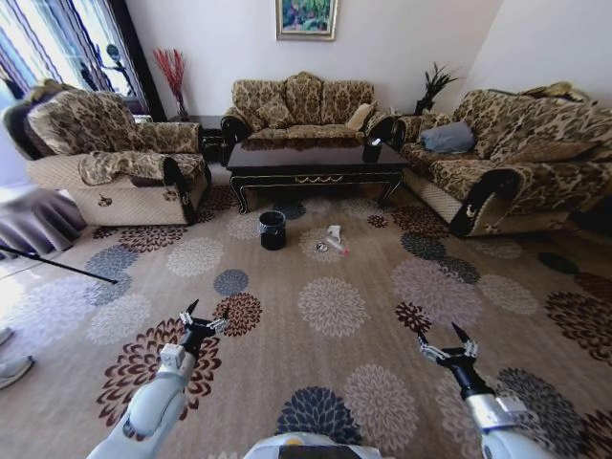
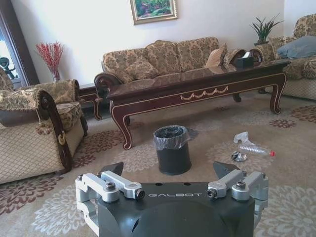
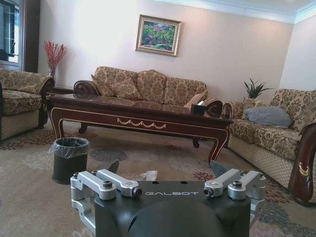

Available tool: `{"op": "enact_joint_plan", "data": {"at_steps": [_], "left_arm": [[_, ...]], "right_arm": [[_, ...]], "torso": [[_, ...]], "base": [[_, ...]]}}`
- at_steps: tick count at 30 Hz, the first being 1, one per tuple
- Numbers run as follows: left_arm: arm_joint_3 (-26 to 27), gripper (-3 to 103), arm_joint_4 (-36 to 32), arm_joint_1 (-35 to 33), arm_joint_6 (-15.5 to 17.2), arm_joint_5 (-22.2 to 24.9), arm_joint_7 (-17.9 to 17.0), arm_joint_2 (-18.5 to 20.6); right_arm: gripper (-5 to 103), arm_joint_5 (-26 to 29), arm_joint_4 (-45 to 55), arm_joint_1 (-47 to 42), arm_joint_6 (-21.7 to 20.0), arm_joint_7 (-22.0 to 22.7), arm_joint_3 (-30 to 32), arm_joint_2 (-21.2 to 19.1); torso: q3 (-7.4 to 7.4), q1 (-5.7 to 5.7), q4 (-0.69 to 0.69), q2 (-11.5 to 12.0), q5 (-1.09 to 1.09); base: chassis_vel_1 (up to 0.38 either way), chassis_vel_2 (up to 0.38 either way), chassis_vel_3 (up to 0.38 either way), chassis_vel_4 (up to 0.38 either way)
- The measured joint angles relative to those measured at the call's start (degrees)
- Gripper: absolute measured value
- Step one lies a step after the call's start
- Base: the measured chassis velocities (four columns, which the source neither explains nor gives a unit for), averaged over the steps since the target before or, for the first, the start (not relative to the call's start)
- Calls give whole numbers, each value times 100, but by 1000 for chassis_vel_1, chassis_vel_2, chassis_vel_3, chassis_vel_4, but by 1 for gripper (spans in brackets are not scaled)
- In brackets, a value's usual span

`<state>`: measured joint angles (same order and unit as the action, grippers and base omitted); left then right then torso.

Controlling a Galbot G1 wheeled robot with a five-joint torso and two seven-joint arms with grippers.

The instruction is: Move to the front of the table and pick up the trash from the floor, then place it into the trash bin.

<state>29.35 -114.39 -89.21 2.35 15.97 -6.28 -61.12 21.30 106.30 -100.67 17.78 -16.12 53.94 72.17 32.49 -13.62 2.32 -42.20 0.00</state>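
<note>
Further ahead, a bottle [image 2: 255, 149] amid trash [image 2: 240, 138].

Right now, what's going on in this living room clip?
The robot stands back on the carpet, facing the table. Nothing is being handled: the left pincer and the right pincer are both held out low in front, open and empty. The trash, white crumpled paper, a clear plastic bottle and a small shiny piece, lies on the floor in front of the table, apart from the trash bin beside it.

The trash [image 1: 332, 239] — white paper, clear bottle — lies on carpet beside the upright black trash bin [image 1: 273, 229], before the table [image 1: 316, 161].
</note>
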Motion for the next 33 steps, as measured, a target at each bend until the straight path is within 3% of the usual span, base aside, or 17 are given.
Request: {"op": "enact_joint_plan", "data": {"at_steps": [5, 13, 33], "left_arm": [[23, 100, 19, -80, -63, -173, -10, -216], [100, 100, 41, -172, -125, -229, -18, -243], [141, 100, 68, -204, -159, 127, -81, -262]], "right_arm": [[100, -76, -32, 4, 25, -43, -67, 47], [100, -150, -57, 39, 48, -49, -171, 108], [100, -97, -47, -57, 208, -158, -56, 158]], "torso": [[-72, 48, 0, 118, 0], [-171, 121, 0, 291, 0], [-477, 324, 0, 802, 0]], "base": [[0, 0, 0, 0], [0, 0, 0, 0], [0, 0, 0, 0]]}}
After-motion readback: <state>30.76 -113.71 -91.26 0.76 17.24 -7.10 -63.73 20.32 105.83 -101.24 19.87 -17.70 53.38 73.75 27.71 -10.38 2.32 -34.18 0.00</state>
